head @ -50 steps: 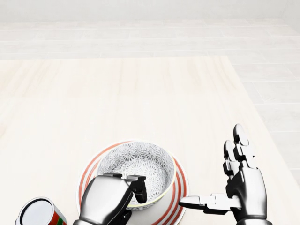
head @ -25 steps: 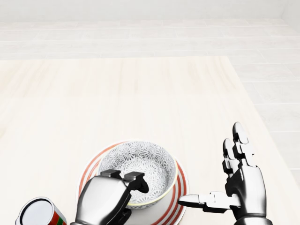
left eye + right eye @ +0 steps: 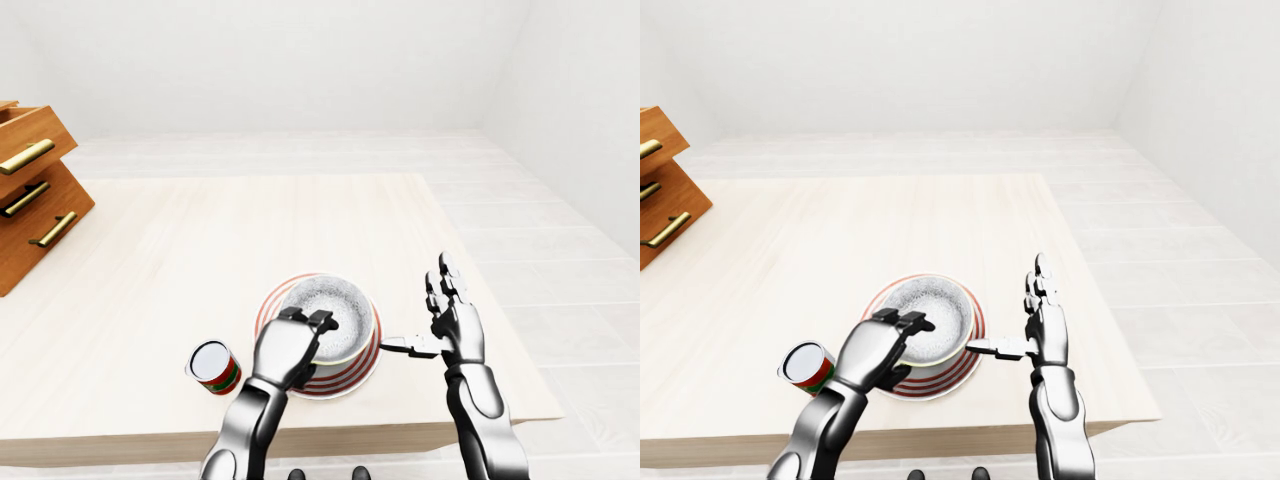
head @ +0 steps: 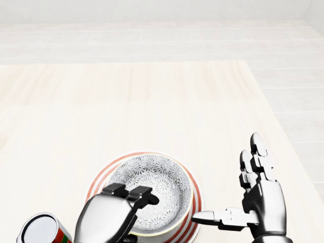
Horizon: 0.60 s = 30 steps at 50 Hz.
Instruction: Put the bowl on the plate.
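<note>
Bowl [image 4: 152,190] sits on red-striped plate [image 4: 194,205], low on pale wooden tabletop [image 4: 152,101]. Left robot hand [image 4: 114,212] at bowl's lower-left rim, fingers [image 4: 144,195] curled over it; grip unclear. Right robot hand [image 4: 255,195] spread wide, empty, beside plate. Can [image 4: 43,230] at lower left.

left hand [image 4: 109,217]: white shell with a smooth, rounded back; the finger segments are black and blocky.
right hand [image 4: 253,200]: same white shell, three fingers made of short segments with rounded dark tips; dark joints between the segments.
thumb [image 4: 215,218]: flat white bar, with black links near the palm.
forearms [image 3: 485,420]: white and black; a dark ring at the wrist.
feet [image 3: 325,473]: two small black rounded shapes at the bottom edge of the left-eye view.
markings: no cables, screws or labels can be made out.
</note>
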Tool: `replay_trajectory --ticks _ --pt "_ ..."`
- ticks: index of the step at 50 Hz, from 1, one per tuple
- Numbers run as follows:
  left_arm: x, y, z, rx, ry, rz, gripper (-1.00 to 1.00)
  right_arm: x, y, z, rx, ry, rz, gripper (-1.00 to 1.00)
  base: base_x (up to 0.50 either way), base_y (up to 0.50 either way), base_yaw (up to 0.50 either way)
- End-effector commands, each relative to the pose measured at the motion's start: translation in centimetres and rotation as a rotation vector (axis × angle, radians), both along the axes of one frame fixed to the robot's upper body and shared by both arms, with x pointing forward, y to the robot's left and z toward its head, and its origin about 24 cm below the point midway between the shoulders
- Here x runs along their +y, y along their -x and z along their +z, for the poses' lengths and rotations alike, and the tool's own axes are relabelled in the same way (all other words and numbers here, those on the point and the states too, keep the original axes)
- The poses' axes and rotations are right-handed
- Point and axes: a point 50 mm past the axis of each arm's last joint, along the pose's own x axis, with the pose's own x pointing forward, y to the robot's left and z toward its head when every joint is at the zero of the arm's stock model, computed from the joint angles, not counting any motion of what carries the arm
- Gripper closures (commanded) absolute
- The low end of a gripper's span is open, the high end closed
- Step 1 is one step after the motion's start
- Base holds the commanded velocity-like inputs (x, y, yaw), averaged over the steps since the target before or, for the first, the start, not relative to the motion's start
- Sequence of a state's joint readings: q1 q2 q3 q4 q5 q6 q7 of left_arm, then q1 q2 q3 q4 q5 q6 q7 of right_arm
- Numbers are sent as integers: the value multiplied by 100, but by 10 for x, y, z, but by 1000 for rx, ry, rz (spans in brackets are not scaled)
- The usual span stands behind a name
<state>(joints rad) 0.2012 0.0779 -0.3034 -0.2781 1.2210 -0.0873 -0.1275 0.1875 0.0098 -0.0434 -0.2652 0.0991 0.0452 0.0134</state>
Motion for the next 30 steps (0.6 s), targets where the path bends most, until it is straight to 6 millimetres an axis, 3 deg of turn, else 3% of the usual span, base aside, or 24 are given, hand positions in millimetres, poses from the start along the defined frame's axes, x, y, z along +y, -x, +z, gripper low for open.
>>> replay_trajectory --ticks 1,30 --pt "5 11 10 0 -1 -4 -10 0 0 -2 -2 -4 -2 -100 0 0 0" --pt "24 35 36 5 23 24 0 1 1 0 -3 -2 3 -100 0 0 0"
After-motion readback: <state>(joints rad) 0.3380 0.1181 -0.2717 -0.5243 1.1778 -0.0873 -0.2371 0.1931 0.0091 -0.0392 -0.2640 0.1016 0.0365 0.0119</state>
